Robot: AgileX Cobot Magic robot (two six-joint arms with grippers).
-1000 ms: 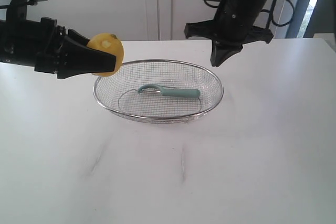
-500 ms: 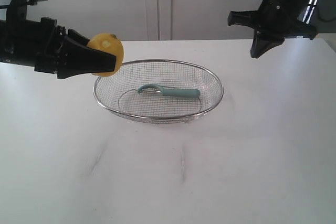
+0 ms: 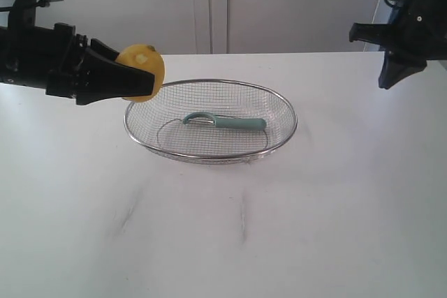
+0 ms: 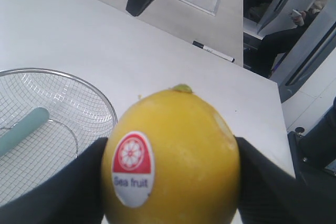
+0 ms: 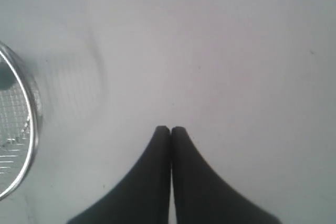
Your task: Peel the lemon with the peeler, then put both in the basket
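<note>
You have one lemon (image 4: 173,161), one peeler (image 3: 230,122), one basket (image 3: 293,122) and two grippers in view, all over one white table (image 3: 314,214).

Your left gripper (image 3: 143,79) holds the lemon between its two black fingers (image 4: 58,192), one finger on each side of the fruit. The lemon is in the air, touching neither the table nor the basket. In the exterior view it hangs by the left end of the basket, towards the far edge of the table; I cannot tell whether it is over the rim or just outside it. The side of the lemon that shows is yellow skin with a small green stem end. It carries one round red and white sticker (image 4: 133,167) with the words "Sea fruit".

The basket stands about in the middle of the table, a little nearer to the far edge than to the near one. The peeler lies flat inside it on the mesh bottom. Its handle points to the right side of the table and its curved head to the left.

Your right gripper (image 3: 387,80) is closed and holds nothing; in its wrist view the two fingertips (image 5: 163,131) are pressed together. It hangs above the far right corner of the table, pointing down, well apart from the basket.
</note>
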